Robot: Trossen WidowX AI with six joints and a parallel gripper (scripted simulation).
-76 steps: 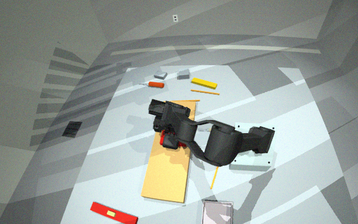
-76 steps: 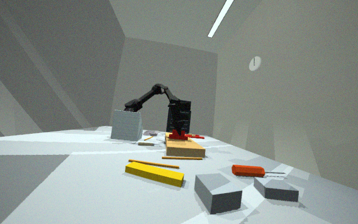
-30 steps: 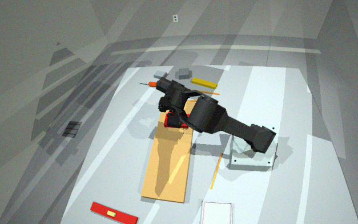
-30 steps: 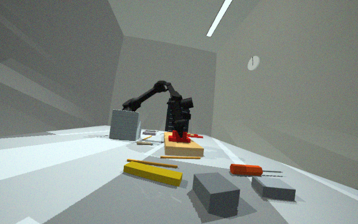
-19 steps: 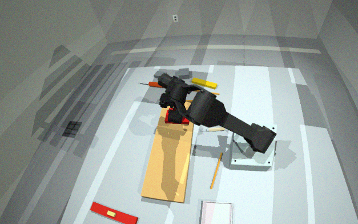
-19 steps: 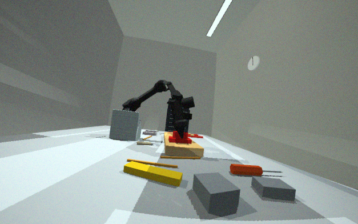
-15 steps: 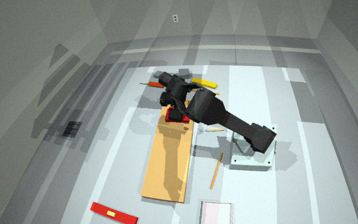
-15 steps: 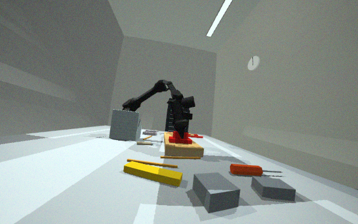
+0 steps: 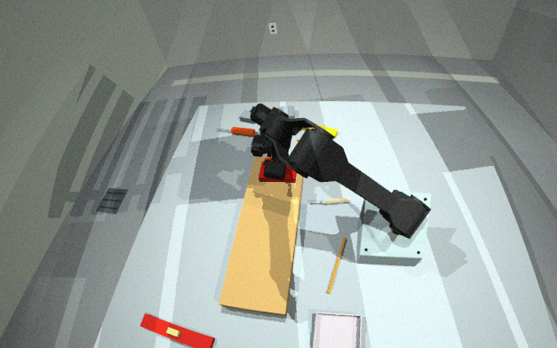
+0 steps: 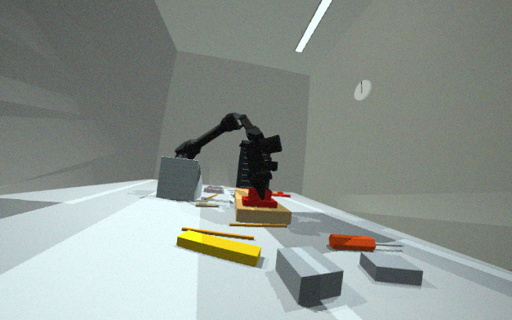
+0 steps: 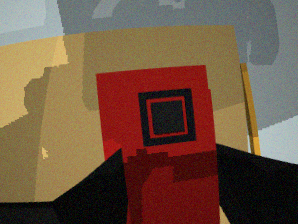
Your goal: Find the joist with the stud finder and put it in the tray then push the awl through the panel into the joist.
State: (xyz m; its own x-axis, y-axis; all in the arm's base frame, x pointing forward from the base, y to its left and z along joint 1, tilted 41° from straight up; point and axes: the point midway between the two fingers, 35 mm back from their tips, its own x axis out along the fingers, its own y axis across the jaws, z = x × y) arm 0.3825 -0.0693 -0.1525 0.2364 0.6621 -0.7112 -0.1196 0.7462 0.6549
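Seen from above, the claw [image 9: 275, 170] [image 10: 262, 195] [image 11: 161, 149] is clamped on the red stud finder [image 9: 261, 174] [image 10: 250, 202] [image 11: 117, 102], which sits over the twelve o'clock end of the wooden panel [image 9: 253, 253] [image 10: 261, 216] [image 11: 160, 47]. From the panel's middle, the pale-handled awl [image 9: 338, 201] [image 10: 207, 205] lies on the table [image 9: 191, 249] [image 10: 135, 265] at two o'clock, a pencil [image 9: 337, 266] toward four, the tray [image 9: 338, 314] [image 10: 214, 189] near five and a red level [image 9: 195, 338] between seven and eight. An orange screwdriver [image 9: 242, 131] [image 10: 351, 242] lies toward eleven o'clock from the claw.
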